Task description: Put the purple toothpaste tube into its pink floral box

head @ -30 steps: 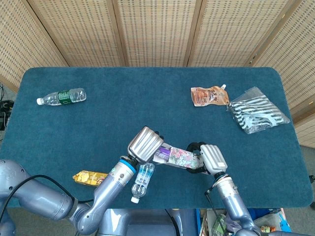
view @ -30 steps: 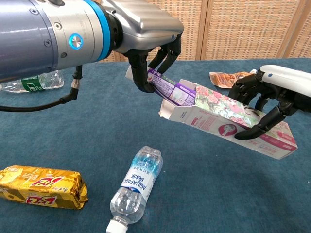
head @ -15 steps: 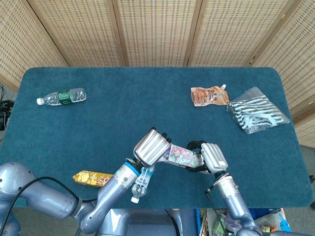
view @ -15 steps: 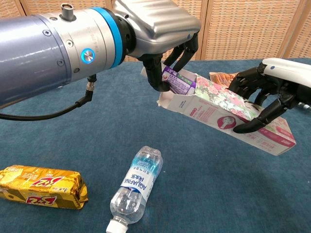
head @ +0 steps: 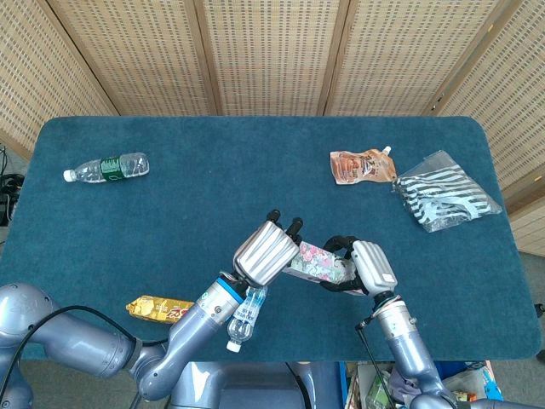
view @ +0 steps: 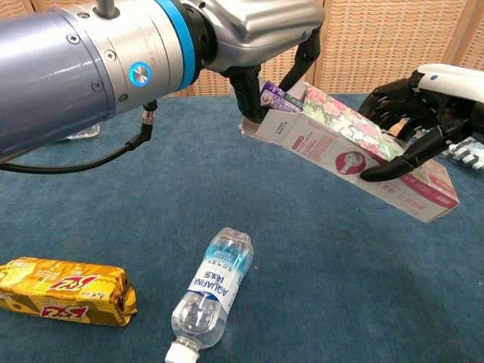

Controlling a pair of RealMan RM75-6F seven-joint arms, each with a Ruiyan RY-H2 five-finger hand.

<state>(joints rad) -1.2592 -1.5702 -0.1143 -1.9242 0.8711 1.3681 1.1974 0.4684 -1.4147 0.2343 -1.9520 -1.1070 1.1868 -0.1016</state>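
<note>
Above the blue table (view: pixel 318 287), the right hand (view: pixel 423 113) holds the pink floral box (view: pixel 355 162) tilted while the left hand (view: pixel 265 38) pinches the purple toothpaste tube (view: pixel 274 100), almost all inside, only its end left to push.

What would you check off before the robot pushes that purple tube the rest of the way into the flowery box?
1. Right robot hand grips the pink floral box: ok.
2. Left robot hand holds the purple toothpaste tube: ok.
3. Tube tip is inside the box's open end: ok, only a short stub shows.
4. Box is held off the table, open end tilted up toward the tube: ok.
5. Flaps are clear of the opening: cannot tell, fingers hide them.
6. The water bottle is out of the way: ok, it lies nearer the camera.
</note>
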